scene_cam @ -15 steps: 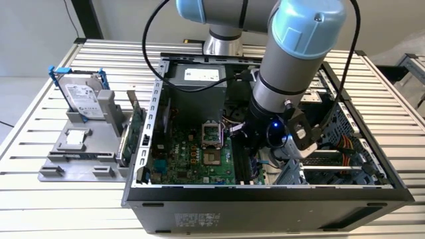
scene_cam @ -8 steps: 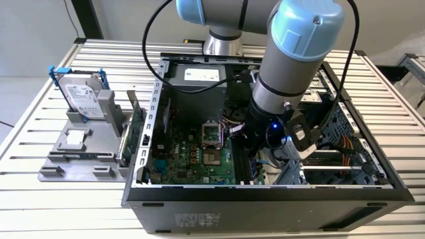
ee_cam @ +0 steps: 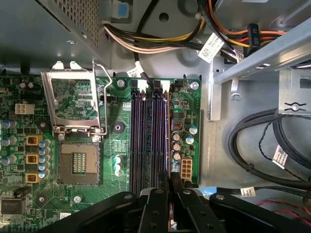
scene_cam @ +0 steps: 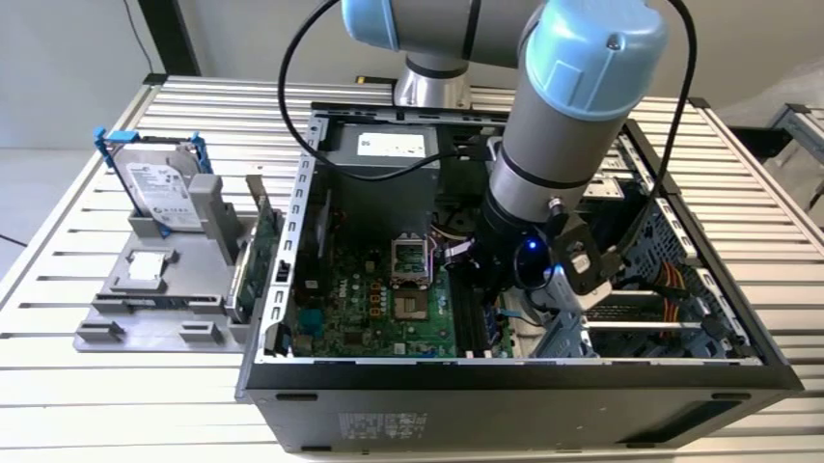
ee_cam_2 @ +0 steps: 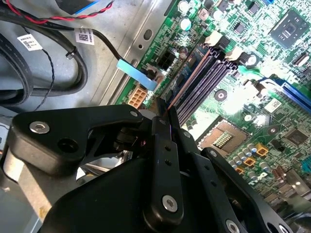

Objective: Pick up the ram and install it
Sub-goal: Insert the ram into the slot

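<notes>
Pincer (ee_cam: pixel 170 194): lowered inside the open computer case (scene_cam: pixel 515 376), its black fingers (ee_cam_2: pixel 163 145) closed on the ram, as seen in both wrist views.
Ram (ee_cam_2: pixel 187 80): seen edge-on as a thin strip between the fingers, running along the memory slots; it is set at the slot nearest the small capacitors. Whether it is fully seated cannot be told.
Memory slots (ee_cam: pixel 146 141): 4 long dark slots are laid side by side on the green motherboard (ee_cam: pixel 116 145), beside the open CPU socket (ee_cam: pixel 77 162).
Arm (scene_cam: pixel 566 145): reached down into the case from above, a blue light shown near the wrist.
Hard drive (scene_cam: pixel 161 193): stood upright in a blue frame on a grey holder (scene_cam: pixel 168 289), at the exterior view's left, well apart from the pincer.
Bench (scene_cam: pixel 77 386): slatted metal, carrying the case and holder.
</notes>
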`<state>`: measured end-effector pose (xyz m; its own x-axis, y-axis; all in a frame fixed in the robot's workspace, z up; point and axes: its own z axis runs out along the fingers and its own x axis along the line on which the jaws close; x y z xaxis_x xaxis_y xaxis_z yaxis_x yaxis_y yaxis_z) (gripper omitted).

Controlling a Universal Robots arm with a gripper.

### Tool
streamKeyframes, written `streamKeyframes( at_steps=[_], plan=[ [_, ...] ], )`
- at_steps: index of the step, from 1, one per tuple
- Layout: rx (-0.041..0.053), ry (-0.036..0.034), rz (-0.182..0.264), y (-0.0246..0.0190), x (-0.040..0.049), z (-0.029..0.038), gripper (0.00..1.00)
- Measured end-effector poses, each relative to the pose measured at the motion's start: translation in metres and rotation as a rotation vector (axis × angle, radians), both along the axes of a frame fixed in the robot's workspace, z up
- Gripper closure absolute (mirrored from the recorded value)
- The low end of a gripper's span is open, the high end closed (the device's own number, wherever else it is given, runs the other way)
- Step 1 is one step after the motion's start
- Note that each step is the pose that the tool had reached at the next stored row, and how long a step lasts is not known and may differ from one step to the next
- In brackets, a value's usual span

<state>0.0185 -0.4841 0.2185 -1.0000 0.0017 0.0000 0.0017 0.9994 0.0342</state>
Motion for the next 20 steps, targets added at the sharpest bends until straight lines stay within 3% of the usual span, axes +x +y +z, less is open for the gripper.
streamKeyframes(
  at_steps=[20],
  plan=[
    [-0.0011, 0.0002, -0.002, 0.0, 0.0, 0.0011, 1.0]
  ],
)
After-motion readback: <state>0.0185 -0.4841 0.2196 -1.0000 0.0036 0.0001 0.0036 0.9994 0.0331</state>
